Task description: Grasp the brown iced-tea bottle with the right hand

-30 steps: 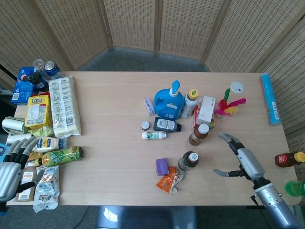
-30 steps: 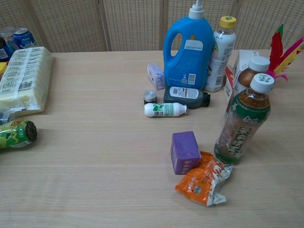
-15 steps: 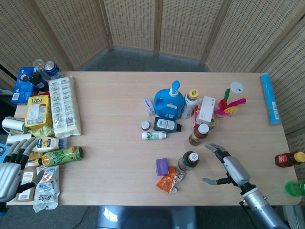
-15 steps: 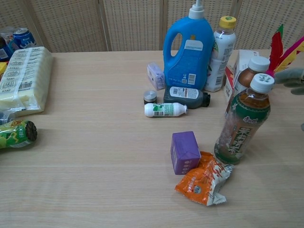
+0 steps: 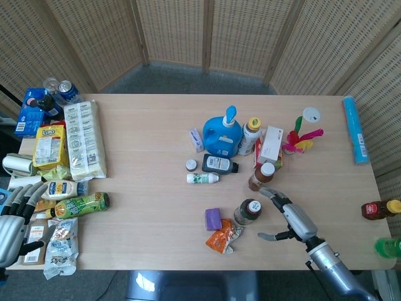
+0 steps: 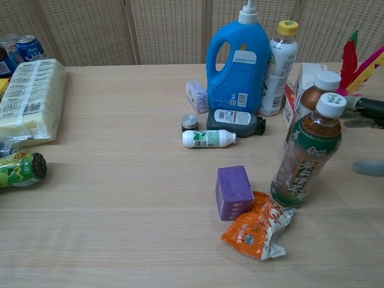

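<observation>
The likeliest slip is the robot's grey right hand point(image 5: 285, 216) closing on the brown white-capped iced-tea bottle just beside it, or toppling it, instead of the nearer green-labelled tea bottle toward the worktop's centre-right; the hand is spread wide, holding and touching nothing.

You're working at a pale wood-grain tabletop point(image 5: 144, 150), evenly lit with soft shadows. Beyond its far edge, folding wicker screen panels point(image 5: 175, 31) in wooden frames wrap around you, standing on a grey carpeted floor point(image 5: 182, 78).
</observation>
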